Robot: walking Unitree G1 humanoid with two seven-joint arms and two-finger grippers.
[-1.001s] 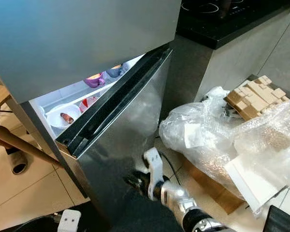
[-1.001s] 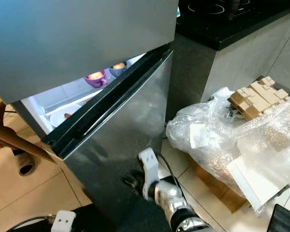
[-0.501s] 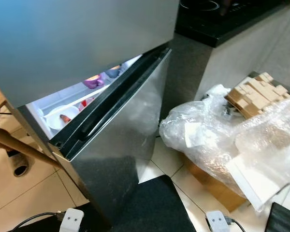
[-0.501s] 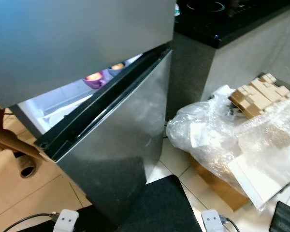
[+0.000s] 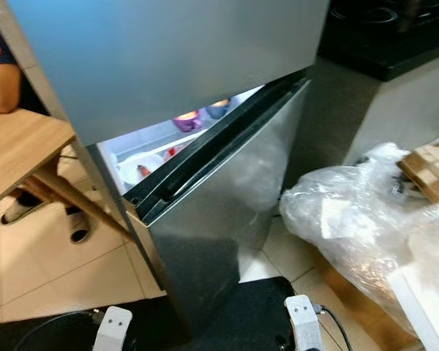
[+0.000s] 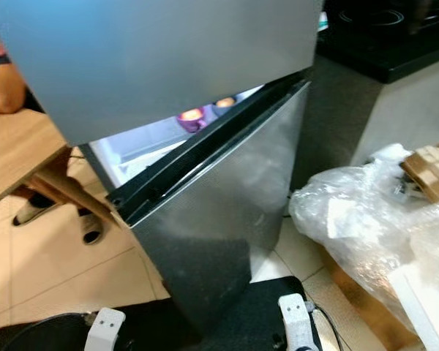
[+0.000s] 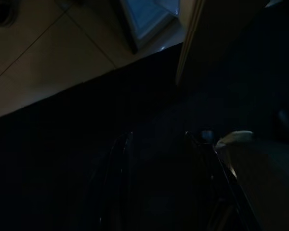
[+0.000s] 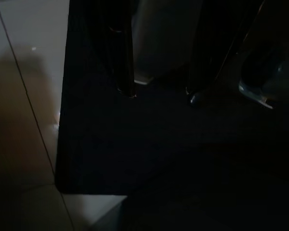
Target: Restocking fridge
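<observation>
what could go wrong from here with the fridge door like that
1. The lower fridge door stands ajar with the lit shelf showing; left so, cold air escapes.
2. Purple bowls sit right behind the door's edge; a hard push could jostle them.
3. The plastic-wrapped bundle lies on the floor beside the door and may block a wider swing.

Head eyes: look forward and down, near, sharing the ajar fridge door [image 5: 227, 183].
Wrist views: dark, close to the floor [image 8: 19, 96].

Home kitchen: fridge [image 5: 227, 197], hob [image 5: 384, 18], wooden table [image 5: 18, 150].
</observation>
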